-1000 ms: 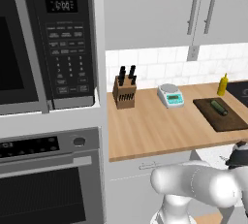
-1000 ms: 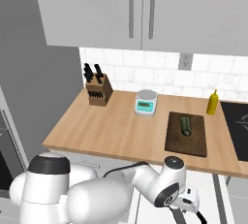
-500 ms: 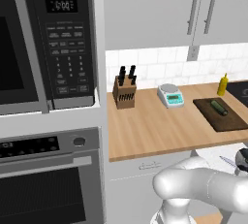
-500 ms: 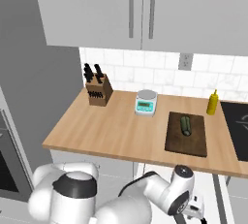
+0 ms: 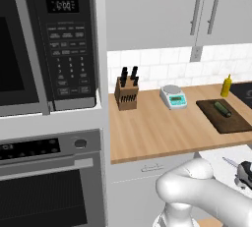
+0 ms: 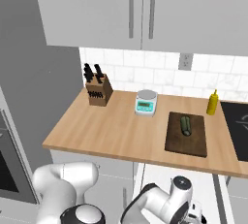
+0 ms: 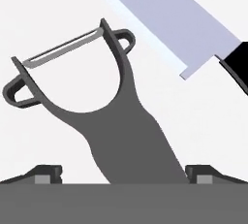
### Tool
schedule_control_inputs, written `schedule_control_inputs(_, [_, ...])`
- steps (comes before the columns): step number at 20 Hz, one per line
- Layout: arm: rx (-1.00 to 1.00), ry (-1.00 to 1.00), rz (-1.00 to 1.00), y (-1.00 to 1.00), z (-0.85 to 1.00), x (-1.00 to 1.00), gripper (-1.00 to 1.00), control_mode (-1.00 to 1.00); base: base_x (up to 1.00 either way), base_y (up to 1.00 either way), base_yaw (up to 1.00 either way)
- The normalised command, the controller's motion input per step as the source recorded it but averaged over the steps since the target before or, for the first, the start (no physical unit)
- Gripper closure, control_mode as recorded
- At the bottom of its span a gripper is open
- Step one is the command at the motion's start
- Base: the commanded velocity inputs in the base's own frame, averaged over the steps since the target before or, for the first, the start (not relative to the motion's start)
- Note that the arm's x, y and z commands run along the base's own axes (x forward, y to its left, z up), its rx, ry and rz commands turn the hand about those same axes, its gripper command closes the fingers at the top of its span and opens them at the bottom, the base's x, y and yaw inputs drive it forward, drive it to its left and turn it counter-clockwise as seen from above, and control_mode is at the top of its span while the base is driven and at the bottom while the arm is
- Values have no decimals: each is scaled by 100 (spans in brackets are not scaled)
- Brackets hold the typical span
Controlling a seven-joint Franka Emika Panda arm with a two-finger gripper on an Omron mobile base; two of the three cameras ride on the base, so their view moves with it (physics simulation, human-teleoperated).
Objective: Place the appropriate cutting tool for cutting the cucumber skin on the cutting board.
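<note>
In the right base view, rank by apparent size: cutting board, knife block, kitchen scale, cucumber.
1. cutting board
2. knife block, blades included
3. kitchen scale, not far behind the block
4. cucumber

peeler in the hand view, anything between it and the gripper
Nothing visible does. The peeler lies on a pale surface with its handle running down between the two fingertips of the gripper. A knife lies beside it, up and to the right, clear of the handle.
</note>
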Motion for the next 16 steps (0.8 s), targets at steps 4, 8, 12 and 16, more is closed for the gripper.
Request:
schedule_control_inputs(4, [0, -2, 0, -2, -46, 0, -100, -100, 0, 0, 0])
schedule_control_inputs(8, [0, 0, 0, -1, -58, -1, 100, -100, 0, 0, 0])
schedule_control_inputs(12, [0, 0, 0, 0, -59, -21, 100, -100, 0, 0, 0])
schedule_control_inputs(16, [0, 0, 0, 0, -14, -23, 100, -100, 0, 0, 0])
